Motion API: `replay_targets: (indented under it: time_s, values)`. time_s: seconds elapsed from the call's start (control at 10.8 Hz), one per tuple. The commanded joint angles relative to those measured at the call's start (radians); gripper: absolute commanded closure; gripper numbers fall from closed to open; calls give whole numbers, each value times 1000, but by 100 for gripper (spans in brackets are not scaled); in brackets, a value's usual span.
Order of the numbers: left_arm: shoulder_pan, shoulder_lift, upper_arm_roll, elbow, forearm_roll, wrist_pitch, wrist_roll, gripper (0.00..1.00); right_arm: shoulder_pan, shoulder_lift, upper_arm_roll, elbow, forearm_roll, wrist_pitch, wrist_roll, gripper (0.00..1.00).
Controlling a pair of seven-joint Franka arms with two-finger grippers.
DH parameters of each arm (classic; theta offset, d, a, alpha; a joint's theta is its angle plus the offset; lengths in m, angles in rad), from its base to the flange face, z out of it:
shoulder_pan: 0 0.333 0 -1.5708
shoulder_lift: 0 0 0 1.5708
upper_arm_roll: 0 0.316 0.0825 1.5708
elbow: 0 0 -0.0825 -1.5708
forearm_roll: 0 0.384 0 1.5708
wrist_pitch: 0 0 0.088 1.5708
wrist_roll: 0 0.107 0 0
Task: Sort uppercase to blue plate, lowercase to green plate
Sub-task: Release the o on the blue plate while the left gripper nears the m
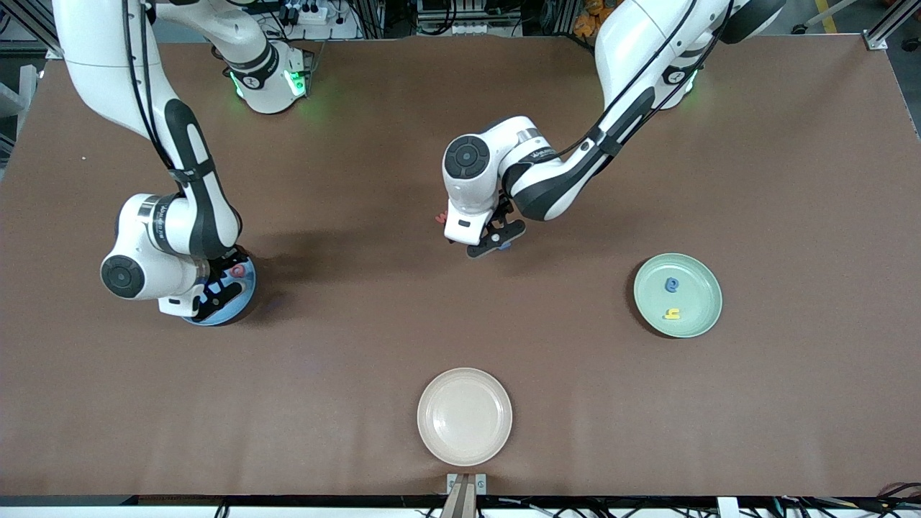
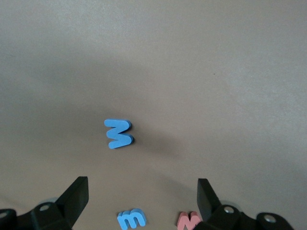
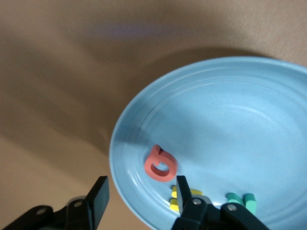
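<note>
Brown table top (image 1: 374, 345), dark clutter along the robots' end. Blue plate (image 1: 243, 302) sits at the right arm's end, mostly hidden under the right gripper (image 1: 224, 288) in the front view; only the red Q (image 1: 238, 271) shows there. Right wrist view fills that in: the Q lies flat on the plate's inner slope, with a yellow letter (image 3: 175, 198) and a teal letter (image 3: 242, 201) partly hidden by the fingers. Right jaws parted, nothing between them, over the plate.

Green plate (image 1: 701, 313) toward the left arm's end holds a rounded blue letter (image 1: 671, 285) and a yellow y (image 1: 673, 313), apart from each other.

Left gripper (image 1: 496, 241) over mid-table, jaws wide open, holding nothing. Left wrist view shows three loose letters on the bare table: big blue W (image 2: 118, 133), a small rounded blue letter (image 2: 131, 219), a small red w (image 2: 188, 221). Front view barely shows these.

Cream plate (image 1: 465, 416) nearest the front camera. Lettering on the arm links is too small to read.
</note>
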Motion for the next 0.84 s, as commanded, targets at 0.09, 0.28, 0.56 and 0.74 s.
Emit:
replay_targets:
  time_s: [0.09,0.28,0.56,0.74]
  values:
    - [-24,5,11,12,4,5,-12,0,1,-23,3,86,15,-118,57,35]
    - [-32,48,12,17,7,34,-13,0,12,-21,3,152,9,-175,101,35]
    - [-31,44,40,23,7,60,19,0,16,-23,3,211,1,-206,148,35]
    - [-32,48,40,21,5,69,15,0,16,-30,1,235,-1,-207,152,35]
